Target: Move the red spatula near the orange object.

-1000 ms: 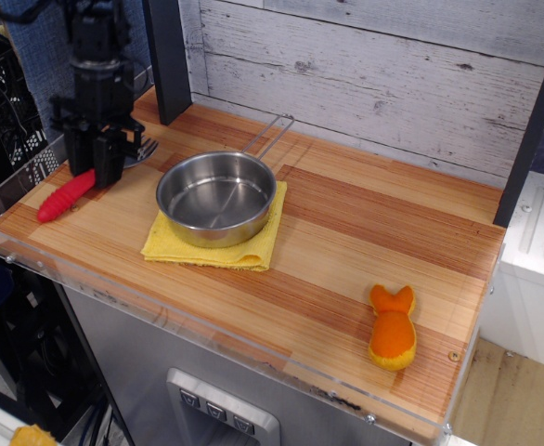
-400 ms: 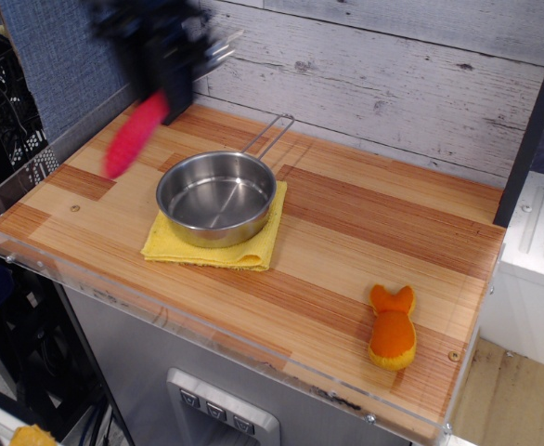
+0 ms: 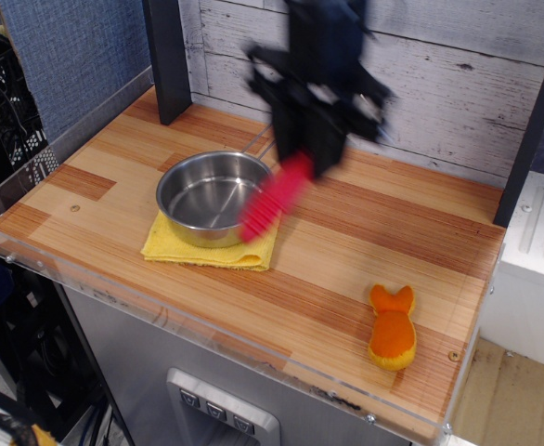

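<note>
Midair over the wooden desk (image 3: 365,232), my one hand (image 3: 311,153) is gripping the red spatula (image 3: 274,197) at its upper end, fingers closed on it. I am blurring with motion, a dark mass against the whitewashed plank wall (image 3: 439,65). One spatula is showing, and only its ribbed red handle is reading clearly; it is slanting down and to the left from my grip, its lower tip hanging in front of the near right rim of the pan. Whether that tip is touching anything, I cannot tell through the blur. The spatula's head is hiding inside my dark shape.

One steel pan (image 3: 212,196) is sitting on one folded yellow cloth (image 3: 212,249), left of centre on the desk. The pan's thin wire handle is pointing toward the wall and is partly disappearing behind me.

One orange object (image 3: 392,327), a small plush fish, is lying near the front right corner of the desk, its forked tail pointing toward the wall. It is resting well apart from the spatula and from the pan, with bare striped wood between them.

One dark upright post (image 3: 165,60) is standing at the back left of the desk, beside a blue fabric panel (image 3: 68,56).
</note>
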### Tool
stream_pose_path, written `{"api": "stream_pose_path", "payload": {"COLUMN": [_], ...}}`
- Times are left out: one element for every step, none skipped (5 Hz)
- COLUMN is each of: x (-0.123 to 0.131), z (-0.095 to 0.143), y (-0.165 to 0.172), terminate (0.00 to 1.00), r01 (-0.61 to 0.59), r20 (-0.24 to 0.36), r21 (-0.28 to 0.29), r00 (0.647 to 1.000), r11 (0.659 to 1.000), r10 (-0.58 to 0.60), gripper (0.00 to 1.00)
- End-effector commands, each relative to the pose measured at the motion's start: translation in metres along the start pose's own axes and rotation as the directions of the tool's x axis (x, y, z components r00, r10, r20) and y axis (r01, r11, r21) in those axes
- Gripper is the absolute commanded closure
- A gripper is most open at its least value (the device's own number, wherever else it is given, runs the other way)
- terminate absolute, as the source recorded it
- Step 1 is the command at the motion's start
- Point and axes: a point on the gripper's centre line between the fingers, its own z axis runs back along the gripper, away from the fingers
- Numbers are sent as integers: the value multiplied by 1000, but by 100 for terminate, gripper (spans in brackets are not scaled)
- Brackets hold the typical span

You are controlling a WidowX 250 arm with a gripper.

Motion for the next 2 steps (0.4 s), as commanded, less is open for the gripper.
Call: {"api": "stream_pose_path", "payload": {"x": [47,63], "z": [-60,-88], "y": [-80,-59], "terminate": [0,0], "r01": [-168,-240], "r20": [14,-13], "r21": [49,35], "r00": [986,971], "r11": [985,970], "r10": [167,241], "gripper": [100,100]}}
